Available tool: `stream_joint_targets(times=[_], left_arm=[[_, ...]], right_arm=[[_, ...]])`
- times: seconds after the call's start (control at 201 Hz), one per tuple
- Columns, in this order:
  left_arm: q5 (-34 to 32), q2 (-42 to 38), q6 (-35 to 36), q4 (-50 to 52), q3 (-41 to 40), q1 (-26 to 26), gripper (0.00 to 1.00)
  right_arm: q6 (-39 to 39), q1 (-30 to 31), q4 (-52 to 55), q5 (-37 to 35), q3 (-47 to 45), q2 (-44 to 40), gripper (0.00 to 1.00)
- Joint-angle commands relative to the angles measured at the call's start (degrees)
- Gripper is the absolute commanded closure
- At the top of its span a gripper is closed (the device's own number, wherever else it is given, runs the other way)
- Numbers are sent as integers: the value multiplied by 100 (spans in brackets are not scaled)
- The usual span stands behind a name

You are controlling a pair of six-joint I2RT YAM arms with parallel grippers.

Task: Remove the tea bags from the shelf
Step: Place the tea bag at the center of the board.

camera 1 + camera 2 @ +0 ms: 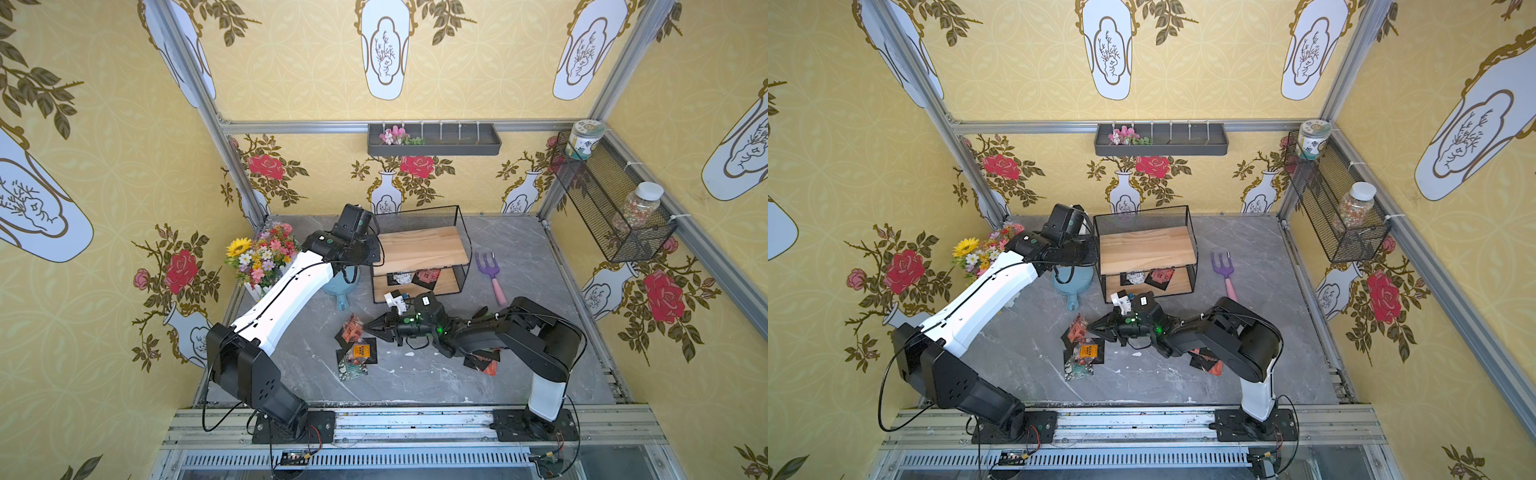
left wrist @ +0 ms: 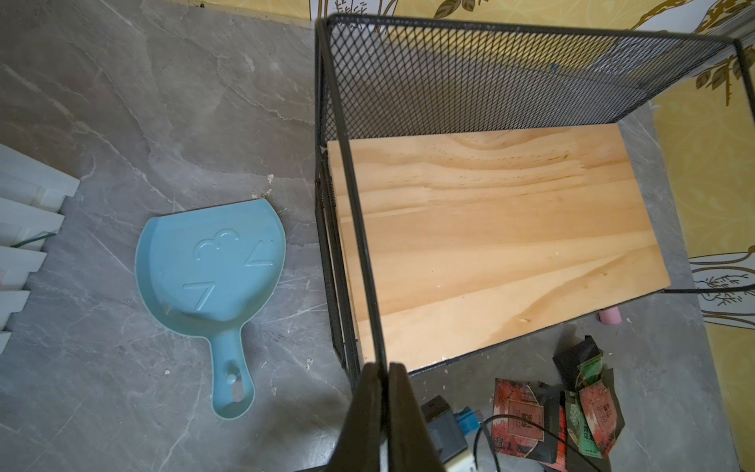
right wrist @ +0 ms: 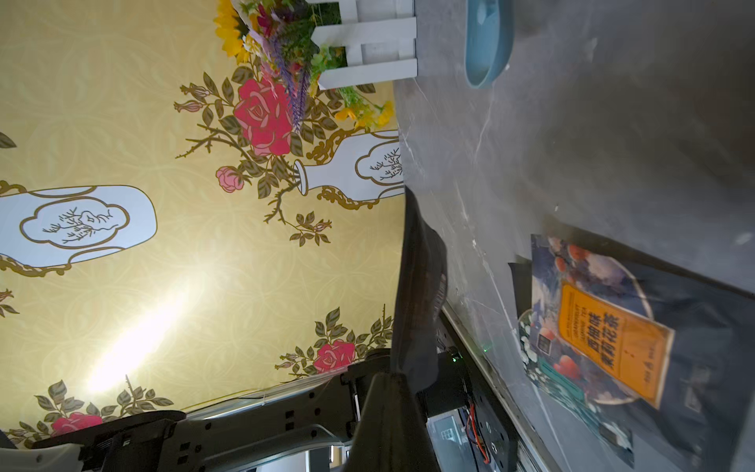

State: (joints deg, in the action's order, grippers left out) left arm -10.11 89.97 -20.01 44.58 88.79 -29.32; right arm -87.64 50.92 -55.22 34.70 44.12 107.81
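The shelf [image 1: 419,249] [image 1: 1146,249] is a black wire rack with two wooden boards, standing at the back of the table. Two tea bags, a white one [image 1: 401,277] and a red one [image 1: 428,276], lie on its lower board; the upper board [image 2: 490,224] is bare. My left gripper [image 2: 386,365] [image 1: 376,249] is shut on the rack's left side wire. My right gripper [image 1: 368,328] [image 3: 404,372] points left, shut on a red tea bag [image 1: 352,328] that shows edge-on in the right wrist view. Other tea bags lie on the table: orange [image 1: 361,351] [image 3: 604,347], green [image 1: 352,368], and a pile [image 1: 486,363] under the right arm.
A blue dustpan [image 1: 343,286] [image 2: 212,265] lies left of the shelf, beside a flower bunch in a white fence box [image 1: 262,257]. A purple garden fork [image 1: 490,274] lies to the shelf's right. A grey wall tray [image 1: 434,139] and a mesh basket with jars [image 1: 606,199] hang above.
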Motion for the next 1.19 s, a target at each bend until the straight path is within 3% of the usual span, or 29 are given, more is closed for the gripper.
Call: stream_joint_targets(times=[0.0,0.224,0.334,0.433,0.642,0.866,1.041,1.185], left_arm=[[108,33,120,148,-73,-6,100],[101,54,155,130,-56,-7,100],[94,55,182,139,-62,-5,100],[83,72,190,138,-60,-4,100],[79,91,199,139,-1,-4,100],[80,90,199,148,13,-10,100],[104,99,190,130,0,-5,100],[95,91,199,130,-8,-4,100]], right_arm=[[184,2,208,-162,4,35,100],[470,-103,1353,-329,-262,-171,100],[504,-143,1567,-468,-360,-314,72],[698,-182,2034,-741,-441,-726,62],[735,-474,2546,-1469,-776,-1739,62],[594,-1094,2772,-3209,-1357,-2775,68],[465,-1769,1972,-3452,-1327,-2360,80],[282,-2102,1150,-3384,-1136,-1602,80]])
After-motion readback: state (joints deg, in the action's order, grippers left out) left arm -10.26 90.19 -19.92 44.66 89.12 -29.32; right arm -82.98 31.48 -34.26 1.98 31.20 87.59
